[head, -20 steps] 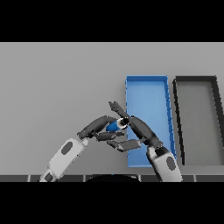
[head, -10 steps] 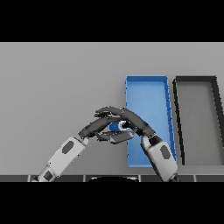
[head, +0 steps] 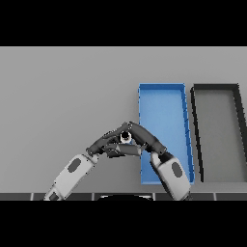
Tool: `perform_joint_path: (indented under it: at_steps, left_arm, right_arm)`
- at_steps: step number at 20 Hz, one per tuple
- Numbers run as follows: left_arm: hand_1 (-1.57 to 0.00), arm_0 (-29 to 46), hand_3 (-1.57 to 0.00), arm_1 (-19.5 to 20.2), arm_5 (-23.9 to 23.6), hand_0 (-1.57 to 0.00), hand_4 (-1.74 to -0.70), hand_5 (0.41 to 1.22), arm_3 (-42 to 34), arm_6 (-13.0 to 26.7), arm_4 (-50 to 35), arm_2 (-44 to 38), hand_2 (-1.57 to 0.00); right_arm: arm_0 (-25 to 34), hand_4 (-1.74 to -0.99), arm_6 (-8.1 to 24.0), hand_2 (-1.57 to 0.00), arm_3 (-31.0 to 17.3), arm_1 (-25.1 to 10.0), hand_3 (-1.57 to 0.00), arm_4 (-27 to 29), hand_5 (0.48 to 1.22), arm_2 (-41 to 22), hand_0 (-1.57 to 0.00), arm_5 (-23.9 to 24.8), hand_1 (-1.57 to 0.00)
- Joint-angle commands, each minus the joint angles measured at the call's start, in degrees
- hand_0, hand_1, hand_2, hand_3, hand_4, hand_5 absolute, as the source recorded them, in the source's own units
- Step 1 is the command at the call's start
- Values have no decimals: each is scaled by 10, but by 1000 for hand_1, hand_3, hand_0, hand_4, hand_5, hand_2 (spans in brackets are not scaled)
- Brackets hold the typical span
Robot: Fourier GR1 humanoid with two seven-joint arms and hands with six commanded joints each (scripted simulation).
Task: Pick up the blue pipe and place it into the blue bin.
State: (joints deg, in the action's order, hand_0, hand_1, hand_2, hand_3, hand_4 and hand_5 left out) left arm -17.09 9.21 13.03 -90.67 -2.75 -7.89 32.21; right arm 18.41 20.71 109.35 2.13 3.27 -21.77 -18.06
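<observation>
Both hands meet just left of the blue bin: left hand and right hand curl round the blue pipe. Black bin sits beyond.

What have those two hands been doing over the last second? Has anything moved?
Both hands have closed in together: the right hand now folds lower over the left hand, covering most of the blue pipe, of which only a pale end shows. The pipe remains just left of the blue bin, not in it. The blue bin and black bin have not moved.
</observation>
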Motion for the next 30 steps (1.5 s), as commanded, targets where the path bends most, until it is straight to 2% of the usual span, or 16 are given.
perform_joint_path:
  at_steps: [1,3,4,5,6,8,10,11,13,16,19,22,25,26,29,30]
  left_arm:
    - [-1454,-5,-550,6,1,-1480,-1727,1216,4,-2,4,-2,-1474]
    - [-1423,-17,-510,11,3,-1513,-1732,1218,11,2,6,-2,-1509]
    - [-1356,-19,-505,16,7,-1499,-1734,1219,6,3,3,-1,-1521]
    - [-1220,-21,-531,17,14,-1426,-1637,1219,10,-12,5,-1,-1350]
    - [-1190,-19,-518,19,19,-1407,-1544,1219,13,-17,13,5,-1242]
    - [-802,-15,-332,26,33,-979,-1343,1220,12,-9,14,8,-819]
    - [-513,-23,-212,31,54,-626,-1179,1213,20,-6,13,8,-524]
    - [-410,-18,-170,40,58,-501,-1110,1184,7,3,13,6,-419]
    - [-262,-21,-108,45,53,-320,-995,1042,13,-7,29,4,-268]
    - [-134,-29,-55,34,38,-163,-880,842,29,3,51,7,-137]
    - [-68,-21,-28,39,29,-83,-826,719,26,-14,62,9,-69]
    - [-34,-20,-14,32,29,-42,-842,636,26,3,46,2,-35]
    - [-17,-3,-7,34,19,-21,-873,612,15,56,34,1,-17]
    - [-13,2,-5,35,18,-17,-880,605,11,60,32,1,-14]
    - [-6,1,-2,39,17,-8,-876,555,14,57,39,2,-7]
    - [-5,-3,-1,35,16,-6,-873,543,19,65,40,2,-5]
  right_arm:
    - [3,-1465,-9,-1479,-3,-3,-1446,-6,1086,4,-1477,-5,-1479]
    - [-6,-1471,-22,-1512,-3,6,-1491,-14,1135,7,-1511,-10,-1512]
    - [-7,-1473,-14,-1524,1,10,-1507,-1,1152,10,-1523,-18,-1524]
    - [-9,-1474,-10,-1533,7,15,-1520,4,1166,12,-1533,-22,-1533]
    - [-10,-1477,-3,-1541,3,22,-1530,1,1177,13,-1540,-25,-1541]
    - [-15,-1480,-11,-1552,8,24,-1545,-7,1193,14,-1551,-33,-1552]
    - [-21,-1481,-11,-1559,10,34,-1554,-18,1203,11,-1558,-37,-1559]
    - [-19,-1482,-13,-1561,12,37,-1558,-18,1206,14,-1561,-40,-1561]
    - [-20,-1483,-14,-1565,14,48,-1562,-18,1212,19,-1565,-45,-1565]
    - [-27,-1484,-22,-1568,19,59,-1567,-21,1216,25,-1568,-50,-1568]
    - [-27,-1485,-14,-1569,18,68,-1569,-37,1219,31,-1569,-53,-1569]
    - [-31,-1487,-19,-1570,18,77,-1570,-46,1220,37,-1570,-63,-1570]
    - [-27,-1491,-16,-1571,14,94,-1570,-48,1220,49,-1571,-64,-1571]
    - [-28,-1492,-3,-1571,13,108,-1571,-34,1220,50,-1571,-66,-1571]
    - [-18,-1492,51,-1571,35,132,-1571,75,1221,91,-1571,-69,-1571]
    - [7,-1493,82,-1571,33,139,-1571,107,1221,112,-1571,-53,-1571]
